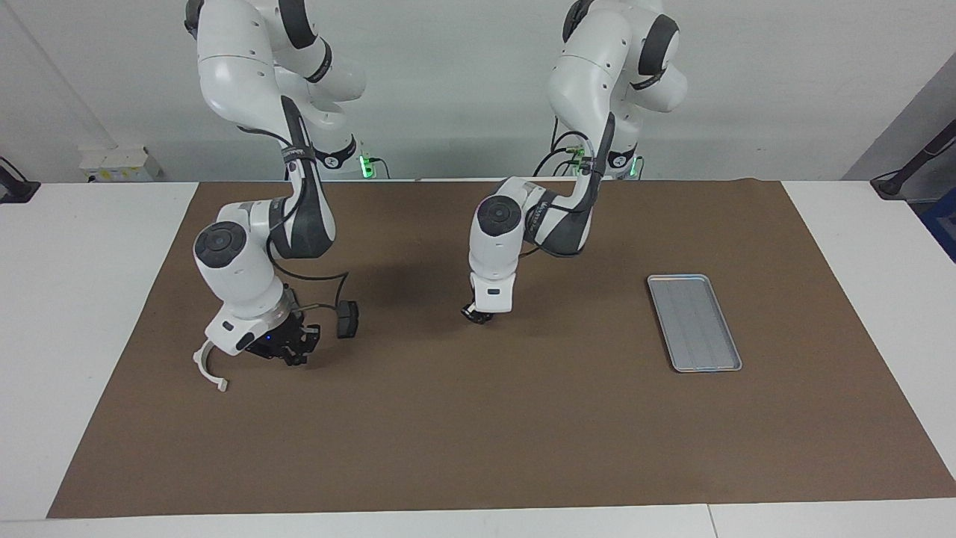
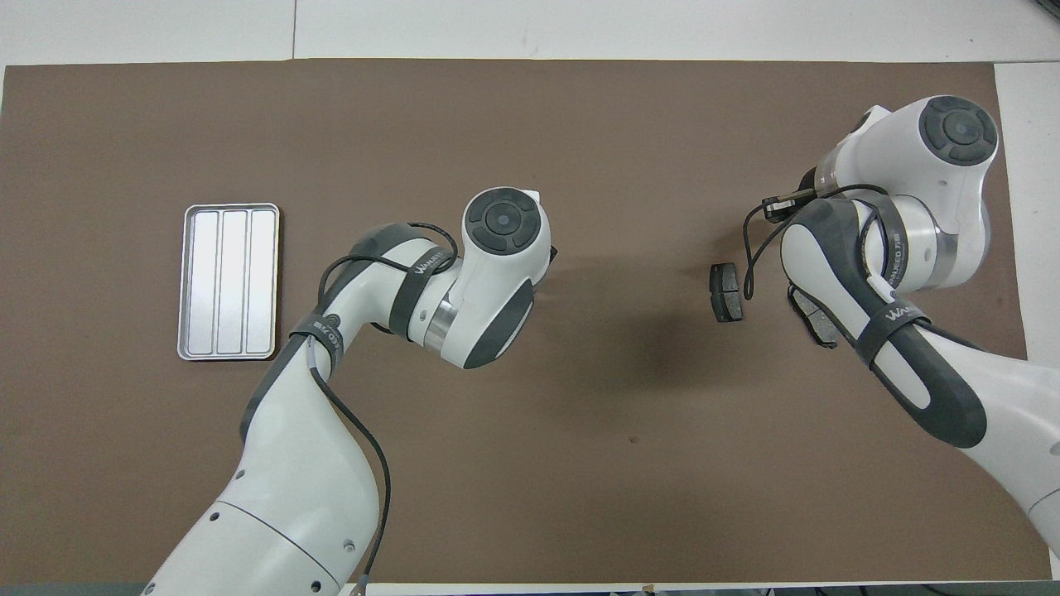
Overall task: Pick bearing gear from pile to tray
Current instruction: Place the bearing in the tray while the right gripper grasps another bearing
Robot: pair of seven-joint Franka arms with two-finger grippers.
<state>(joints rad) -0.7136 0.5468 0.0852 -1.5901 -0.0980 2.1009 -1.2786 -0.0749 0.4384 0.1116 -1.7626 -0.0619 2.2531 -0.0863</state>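
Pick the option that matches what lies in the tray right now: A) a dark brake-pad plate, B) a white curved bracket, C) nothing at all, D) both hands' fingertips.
C: the tray shows only its bare ribbed floor in both views, while the white curved bracket and a dark brake-pad plate lie on the mat toward the right arm's end of the table.

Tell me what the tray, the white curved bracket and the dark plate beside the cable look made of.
Tray: likely metal, silver-grey with a dull sheen, low raised rim and lengthwise ribs.
White curved bracket: probably plastic, plain matte white; the look leaves it open.
Dark plate: dark grey and matte; material unclear.
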